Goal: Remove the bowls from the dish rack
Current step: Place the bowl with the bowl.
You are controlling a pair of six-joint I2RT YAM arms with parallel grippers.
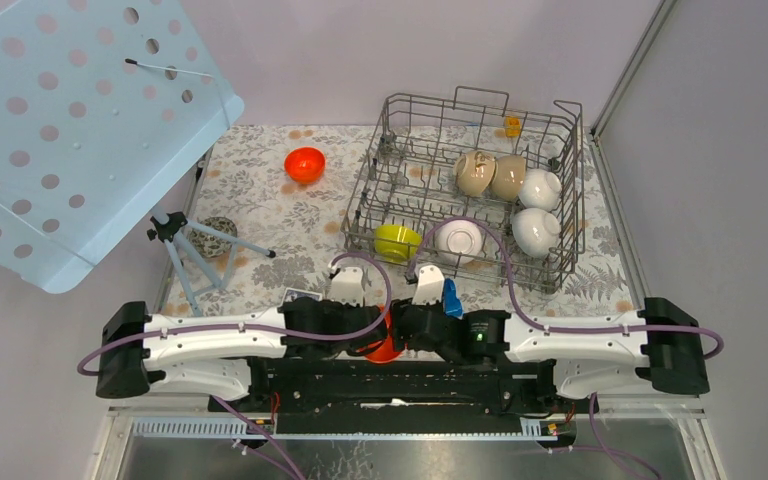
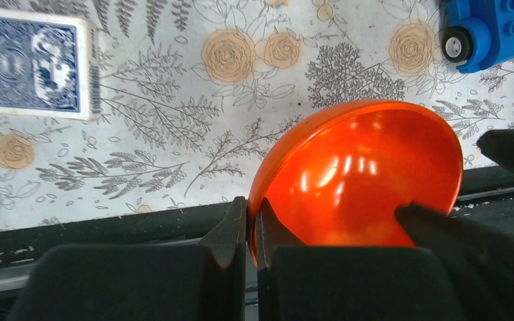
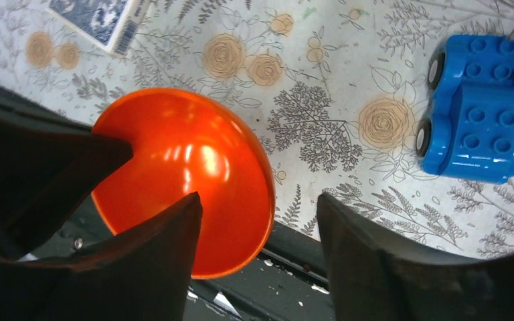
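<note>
- The left gripper (image 2: 252, 224) is clamped on the rim of an orange-red bowl (image 2: 361, 174). The rim is pinched between its two fingers.
- The bowl is held tilted on edge between the two grippers, at the near border of the floral tablecloth (image 2: 174, 134).
- The right gripper (image 3: 258, 200) is spread wide, with the bowl's other rim set between its fingers. Contact cannot be told.
- A blue toy car (image 3: 478, 127) is seen just beyond the right gripper, to its right.
- A blue-patterned card box (image 2: 30, 63) is noted beyond the left gripper, to its left.
- The dish rack (image 1: 570, 200) is placed well beyond both grippers, more toward the right one.
- Six bowls are counted inside the rack. Nearest the grippers are a yellow-green bowl (image 1: 397, 241) and a white bowl (image 1: 458, 240). Farther off are a beige bowl (image 1: 475, 172), a second beige bowl (image 1: 508, 177) and two more white bowls (image 1: 540, 188) (image 1: 536, 230).
- A second orange-red bowl (image 1: 304, 164) is seen far beyond the left gripper, on the cloth outside the rack.
</note>
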